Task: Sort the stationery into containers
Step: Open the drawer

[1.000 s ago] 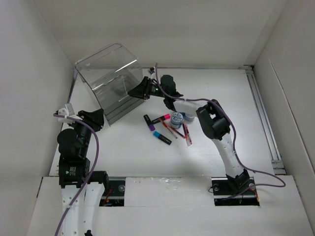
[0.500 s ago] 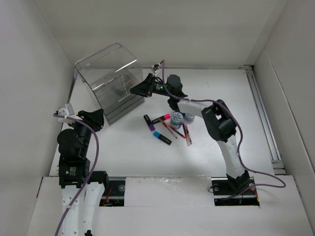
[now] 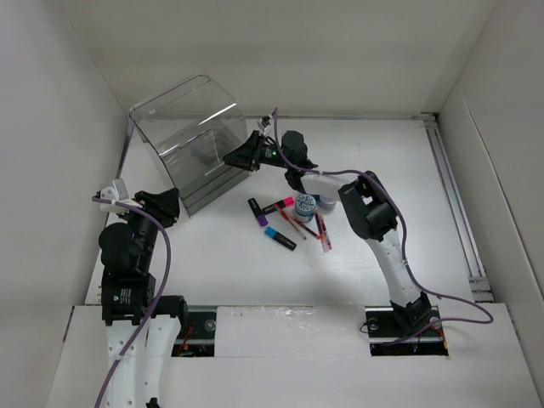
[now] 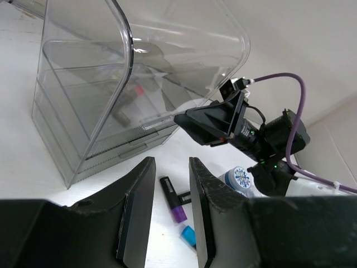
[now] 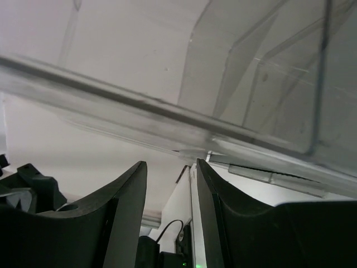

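The clear organizer (image 3: 189, 136) stands at the back left with its tall lid up; in the left wrist view this organizer (image 4: 83, 84) is empty, its clear plastic reflecting a dark and reddish shape (image 4: 129, 101). My right gripper (image 3: 229, 159) is open and empty, its tips at the organizer's front right corner, under the lid's clear edge (image 5: 167, 125). My left gripper (image 3: 170, 204) hovers open by the organizer's near left corner, holding nothing. On the table lie a purple-capped marker (image 3: 257, 212), a pink-capped one (image 3: 281, 205), a blue-capped one (image 3: 279, 238), thin red pens (image 3: 323, 231) and two blue-white rolls (image 3: 304, 204).
White walls enclose the table on the left, back and right. A rail (image 3: 455, 204) runs along the right side. A purple cable (image 3: 399, 255) trails from the right arm. The stationery pile sits just right of the organizer's drawers (image 4: 128, 151).
The right gripper rocked up a little at the organizer's front corner, then settled back close to where it was. The left arm and the stationery have not moved.
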You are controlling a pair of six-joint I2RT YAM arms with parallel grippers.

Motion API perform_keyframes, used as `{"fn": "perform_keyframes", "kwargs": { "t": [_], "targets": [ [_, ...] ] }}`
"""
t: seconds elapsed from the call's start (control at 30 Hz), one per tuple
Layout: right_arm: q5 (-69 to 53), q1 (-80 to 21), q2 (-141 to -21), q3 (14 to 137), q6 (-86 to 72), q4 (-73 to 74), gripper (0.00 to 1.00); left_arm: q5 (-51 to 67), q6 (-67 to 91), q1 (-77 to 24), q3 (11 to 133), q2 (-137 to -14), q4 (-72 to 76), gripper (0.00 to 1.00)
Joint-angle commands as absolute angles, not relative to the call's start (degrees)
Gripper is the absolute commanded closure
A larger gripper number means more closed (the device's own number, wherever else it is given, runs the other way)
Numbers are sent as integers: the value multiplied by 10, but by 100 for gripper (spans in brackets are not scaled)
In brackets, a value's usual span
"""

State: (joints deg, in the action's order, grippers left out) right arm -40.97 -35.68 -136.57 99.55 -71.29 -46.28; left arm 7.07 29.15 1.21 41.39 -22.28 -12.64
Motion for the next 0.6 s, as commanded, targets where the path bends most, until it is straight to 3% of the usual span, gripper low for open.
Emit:
{"fn": "perform_keyframes", "kwargs": {
  "t": [0.0, 0.57],
  "targets": [
    [-412, -355, -1375, 1031, -703, -465, 53, 75, 285, 11, 425, -222, -101, 73],
    [-418, -372, -1412, 1083, -703, -441, 52, 75, 279, 11, 425, -222, -102, 73]
  ]
}}
